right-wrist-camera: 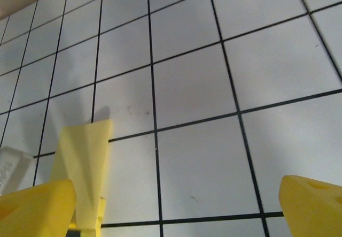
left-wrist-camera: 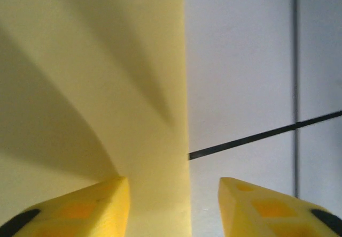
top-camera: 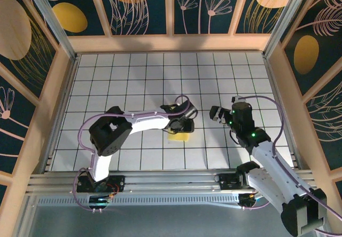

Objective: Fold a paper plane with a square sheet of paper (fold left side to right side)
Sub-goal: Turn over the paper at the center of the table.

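Paper (top-camera: 178, 137), yellow and folded, lies on the table (top-camera: 133, 82) beneath the left gripper (top-camera: 184, 126) in our top view. Left wrist: we see fingers (left-wrist-camera: 80, 210) parted, clasping nothing, paper's edge between. Right wrist: right gripper (right-wrist-camera: 176, 191) wide, empty, paper near one finger.

White tiled table (top-camera: 133, 76), yellow paper (top-camera: 178, 138) atop

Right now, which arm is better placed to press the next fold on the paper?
Left, I'd say. The left pincer hangs directly over the paper, open astride its edge. The right pincer stands open off to the side, above bare tiles, apart from the paper.
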Motion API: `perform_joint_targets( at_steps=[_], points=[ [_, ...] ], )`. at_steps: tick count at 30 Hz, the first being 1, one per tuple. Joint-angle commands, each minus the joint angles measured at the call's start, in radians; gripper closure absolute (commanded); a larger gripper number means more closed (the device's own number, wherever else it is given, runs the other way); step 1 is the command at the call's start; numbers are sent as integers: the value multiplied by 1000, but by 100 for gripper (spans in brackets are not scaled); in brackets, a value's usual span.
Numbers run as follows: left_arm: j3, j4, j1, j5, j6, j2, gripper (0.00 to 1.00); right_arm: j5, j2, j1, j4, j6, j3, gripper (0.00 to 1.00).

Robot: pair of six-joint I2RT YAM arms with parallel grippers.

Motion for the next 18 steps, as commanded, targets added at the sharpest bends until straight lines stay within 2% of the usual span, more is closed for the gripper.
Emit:
perform_joint_targets(
  at_steps=[1,5,12,18],
  points=[
    [-30,158,19,121,-1,-88,47,-135,39,-25,13,10,44,4],
    [-111,258,50,149,1,-193,44,-269,110,-32,20,38,74,16],
    [-369,368,155,109,-18,-464,41,-546,281,-12,171,170,67,56],
    [-632,493,250,95,-113,-673,40,-539,487,92,284,221,80,83]
  ],
)
